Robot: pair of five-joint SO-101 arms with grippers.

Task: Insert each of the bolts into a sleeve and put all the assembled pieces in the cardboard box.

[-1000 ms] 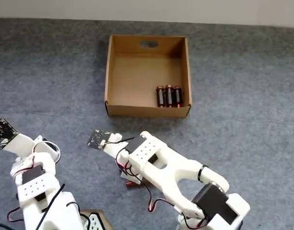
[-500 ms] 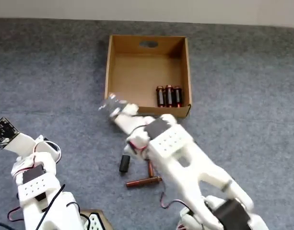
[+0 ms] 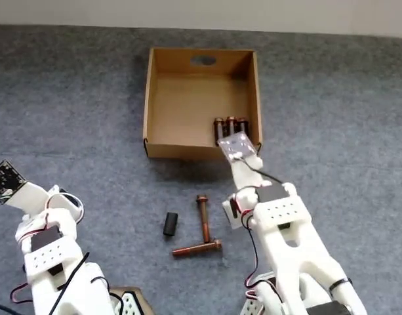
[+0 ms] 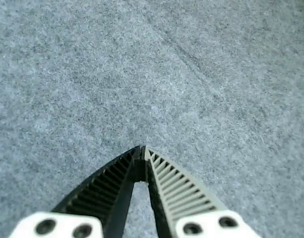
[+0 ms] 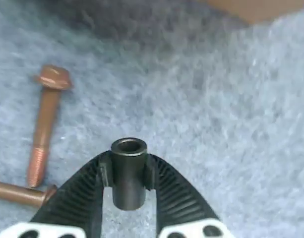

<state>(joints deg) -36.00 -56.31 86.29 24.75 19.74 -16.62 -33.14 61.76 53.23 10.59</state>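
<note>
The grey carpeted surface (image 3: 69,98) carries an open brown cardboard box (image 3: 148,105) at the far centre, with three assembled copper-and-black pieces (image 3: 231,130) in its near right corner. Within the last second the white right arm (image 3: 286,230) has swung from the near left, where it covered the loose parts, across to the box's near right corner. Its hand (image 5: 128,166) grasps a short black cylindrical sleeve (image 5: 128,183). Now uncovered are a copper bolt (image 3: 202,216), a second bolt (image 3: 196,248) and a loose black sleeve (image 3: 170,224), so two assemblies probably remain. The left hand (image 4: 142,153) is clenched on nothing. No writing is legible, though the box's outer faces are poorly seen.
</note>
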